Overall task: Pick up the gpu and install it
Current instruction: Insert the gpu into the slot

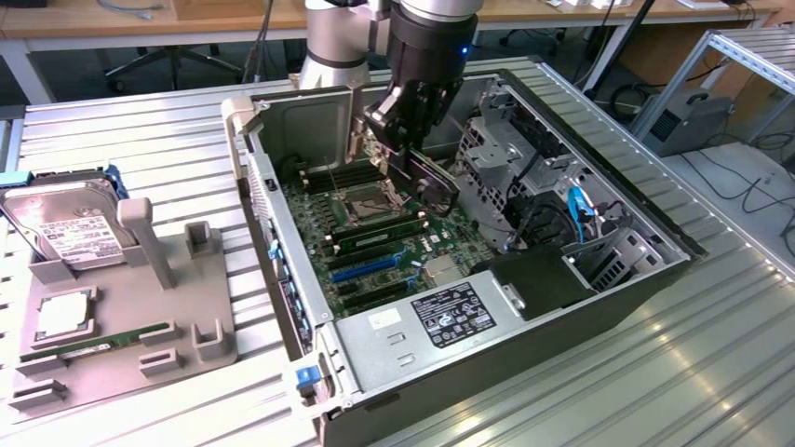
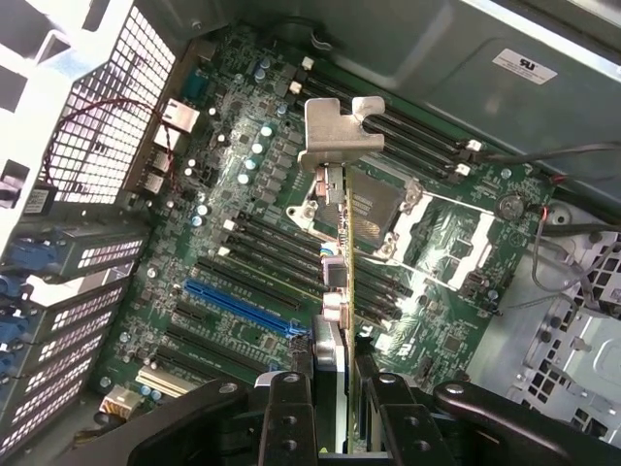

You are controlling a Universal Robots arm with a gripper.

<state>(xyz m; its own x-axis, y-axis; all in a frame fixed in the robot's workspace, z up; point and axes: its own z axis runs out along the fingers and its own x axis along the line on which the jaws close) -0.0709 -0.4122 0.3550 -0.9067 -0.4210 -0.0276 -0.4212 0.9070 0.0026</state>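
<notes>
"Exterior view first. What do we see?"

"We see the gripper (image 1: 400,140) hanging over the open computer case (image 1: 621,279). It is squeezing the gpu (image 1: 433,182), the thin black card."

"Where is the card?"

"It is up in the air, tilted, over the far part of the green motherboard (image 1: 372,251). We can't see it sitting in any slot."

"What else is around?"

"On the exterior view's left, well apart from the case, we see a grey stand (image 1: 125,358). A hard drive (image 1: 69,228) leans at its far end. Both the stand and the case sit on the metal table (image 1: 695,372)."

"Now the wrist view. What do we see there?"

"We look down along the card. The gripper (image 2: 336,413) has one black finger on each side of the gpu (image 2: 345,257), and the fingers (image 2: 288,417) press right against it. So the card is held tight."

"And its silver bracket (image 2: 340,131)?"

"It is at the end of the card that is farthest from the fingers."

"What is under the card?"

"The motherboard (image 2: 243,243) is below it. The card's thin edge runs over the long black slots. A blue slot (image 2: 243,306) lies just beside it. We can't tell if the card touches the board."
</notes>
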